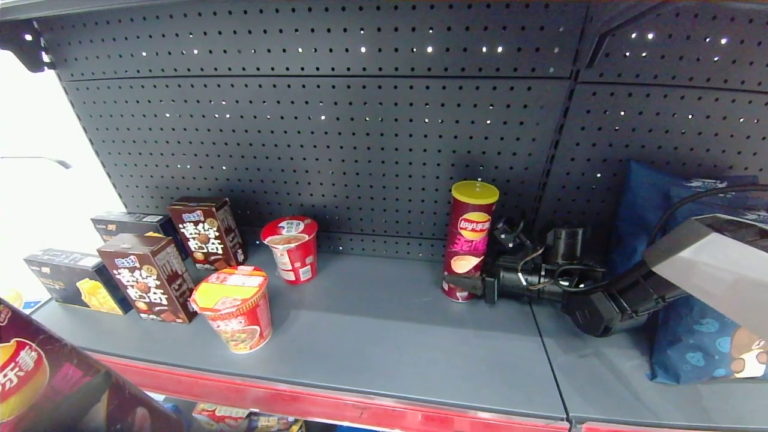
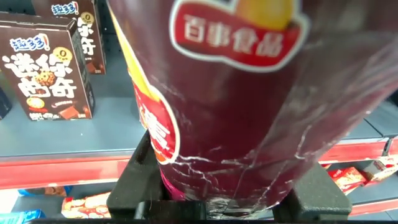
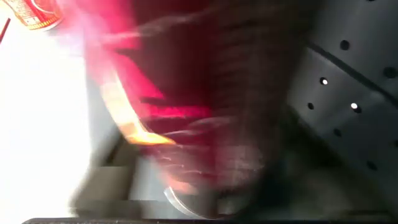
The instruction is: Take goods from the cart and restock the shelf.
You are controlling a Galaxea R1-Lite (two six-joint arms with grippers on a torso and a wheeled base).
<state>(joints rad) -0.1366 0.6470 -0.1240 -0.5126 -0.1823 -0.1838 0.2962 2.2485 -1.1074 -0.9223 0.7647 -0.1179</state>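
Note:
A maroon chips can with a yellow lid stands upright on the grey shelf, close to the pegboard back. My right gripper is closing on its lower part, coming in from the right. In the right wrist view that chips can is a close red blur. A second maroon chips can is clamped between the black fingers of my left gripper; this can shows at the lower left of the head view, below and in front of the shelf's left end.
On the shelf's left stand two brown chocolate boxes, two black boxes, and two red noodle cups. A blue bag fills the right bay. Bare shelf lies between the cups and the standing can.

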